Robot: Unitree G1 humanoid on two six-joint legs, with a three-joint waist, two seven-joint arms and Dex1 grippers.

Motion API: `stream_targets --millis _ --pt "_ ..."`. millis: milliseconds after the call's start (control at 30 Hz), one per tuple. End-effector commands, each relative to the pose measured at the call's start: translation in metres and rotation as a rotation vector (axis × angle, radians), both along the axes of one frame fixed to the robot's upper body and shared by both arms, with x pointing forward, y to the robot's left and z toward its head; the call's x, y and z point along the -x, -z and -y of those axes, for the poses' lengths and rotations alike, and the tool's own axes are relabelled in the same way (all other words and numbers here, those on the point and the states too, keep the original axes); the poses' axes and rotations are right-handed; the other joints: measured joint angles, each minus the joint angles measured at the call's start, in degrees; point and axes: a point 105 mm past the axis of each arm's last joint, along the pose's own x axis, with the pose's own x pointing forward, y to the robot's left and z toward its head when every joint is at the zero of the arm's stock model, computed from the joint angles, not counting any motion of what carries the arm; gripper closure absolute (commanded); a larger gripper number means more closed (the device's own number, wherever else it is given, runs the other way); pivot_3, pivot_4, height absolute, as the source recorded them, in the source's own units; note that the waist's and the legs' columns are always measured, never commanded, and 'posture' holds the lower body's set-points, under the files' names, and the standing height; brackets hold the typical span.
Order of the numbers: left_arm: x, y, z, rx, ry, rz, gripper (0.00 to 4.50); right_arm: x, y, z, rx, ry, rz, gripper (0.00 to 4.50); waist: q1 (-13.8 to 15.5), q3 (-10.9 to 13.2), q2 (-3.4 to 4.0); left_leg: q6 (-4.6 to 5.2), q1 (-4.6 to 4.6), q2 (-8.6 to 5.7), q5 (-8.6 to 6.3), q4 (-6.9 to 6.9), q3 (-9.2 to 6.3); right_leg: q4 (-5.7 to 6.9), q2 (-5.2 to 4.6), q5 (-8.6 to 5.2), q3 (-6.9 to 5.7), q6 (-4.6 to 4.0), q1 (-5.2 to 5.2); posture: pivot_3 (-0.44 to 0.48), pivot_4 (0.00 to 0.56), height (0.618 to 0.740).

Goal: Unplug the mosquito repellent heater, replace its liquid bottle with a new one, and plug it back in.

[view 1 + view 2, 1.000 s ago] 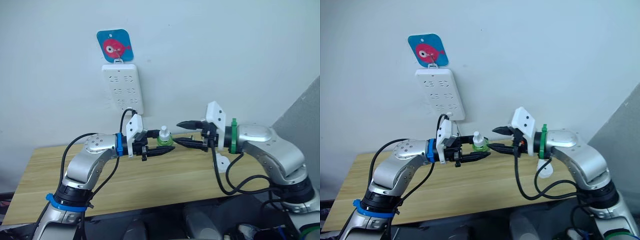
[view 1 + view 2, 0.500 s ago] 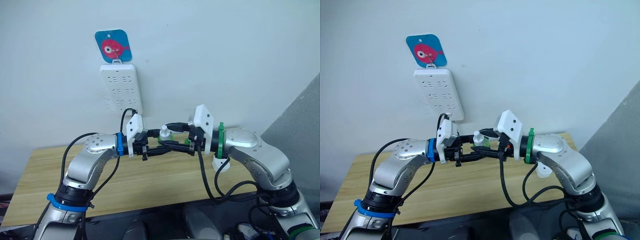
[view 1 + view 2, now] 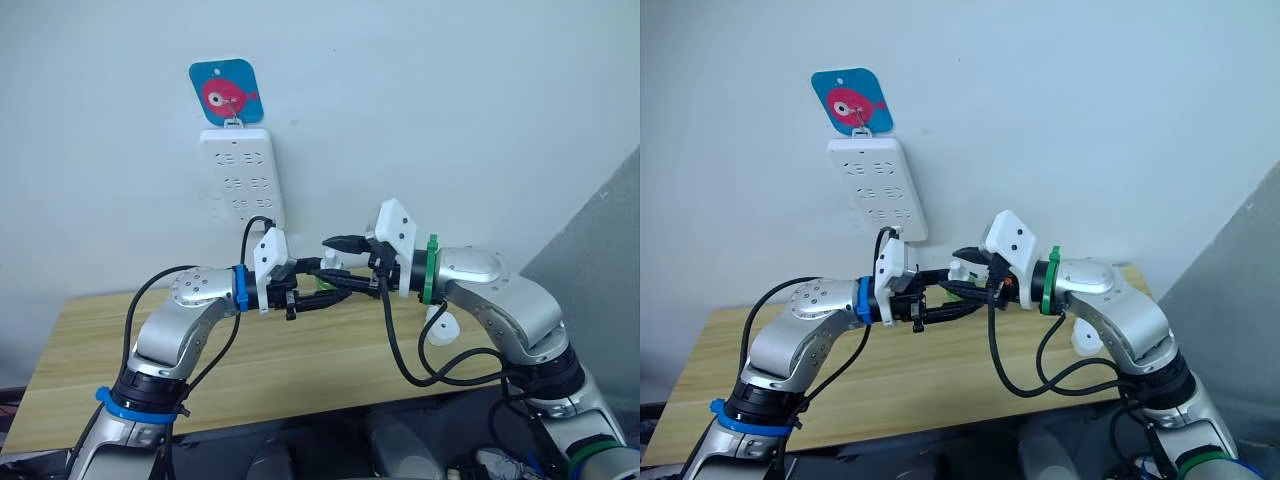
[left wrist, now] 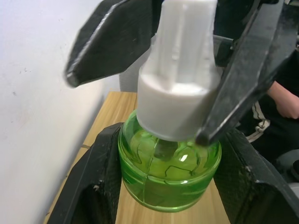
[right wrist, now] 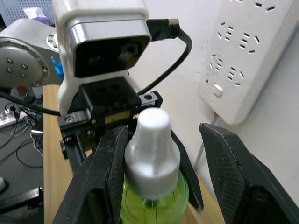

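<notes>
A green liquid bottle (image 4: pixel 168 175) with a white cap (image 4: pixel 180 84) stands upright above the table, and my left gripper (image 4: pixel 170 191) is shut on its green body. My right gripper (image 5: pixel 168 179) is open, its fingers (image 5: pixel 105 177) on either side of the white cap (image 5: pixel 150 149). In the head views the two grippers meet at the bottle (image 3: pixel 959 270) in front of the wall. A small white rounded unit (image 3: pixel 438 328), the heater as far as I can tell, lies on the table, partly hidden behind my right forearm.
A tall white power strip (image 3: pixel 243 175) hangs on the wall under a blue fish sticker (image 3: pixel 224 90), above the left gripper. The wooden table (image 3: pixel 100 350) runs below both arms. A grey panel (image 3: pixel 600 240) stands at the right.
My right gripper has moved left to the bottle, and its open fingers now straddle the white cap. The left gripper has kept the bottle in place.
</notes>
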Motion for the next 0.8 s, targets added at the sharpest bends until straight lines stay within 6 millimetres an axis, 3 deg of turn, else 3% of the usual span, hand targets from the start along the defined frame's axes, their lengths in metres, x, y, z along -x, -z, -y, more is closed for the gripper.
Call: stream_targets --millis 33,300,467,800 --pt "0.004 -0.01 0.003 0.02 0.032 0.049 2.2 0.001 -0.015 0.022 0.003 0.023 0.032 1.99 0.1 0.0 0.0 0.0 0.0 -0.01 0.0 0.01 0.01 0.0 -0.01 0.0 0.01 0.0 0.0 -0.212 0.081 0.74" --pt "0.004 -0.009 0.001 0.019 0.031 0.045 2.2 0.009 -0.017 0.054 0.08 0.008 -0.002 1.99 0.2 0.0 0.0 0.0 0.02 0.0 0.0 0.0 0.06 -0.01 0.0 -0.01 0.02 0.0 0.0 -0.219 0.089 0.74" --pt "0.004 -0.008 0.002 0.015 0.035 0.048 2.2 0.018 -0.027 0.034 -0.004 -0.038 -0.02 1.99 -0.2 0.0 0.0 0.01 0.05 0.03 0.0 0.0 0.09 0.02 0.03 -0.01 0.06 0.0 0.0 -0.221 0.089 0.74" --pt "0.006 -0.008 0.004 0.011 0.045 0.053 2.2 0.017 -0.027 0.005 -0.077 -0.065 -0.051 1.99 -0.5 0.0 0.0 0.0 0.01 0.01 0.0 0.0 0.05 0.01 0.02 0.0 0.04 0.0 0.0 -0.21 0.086 0.74"
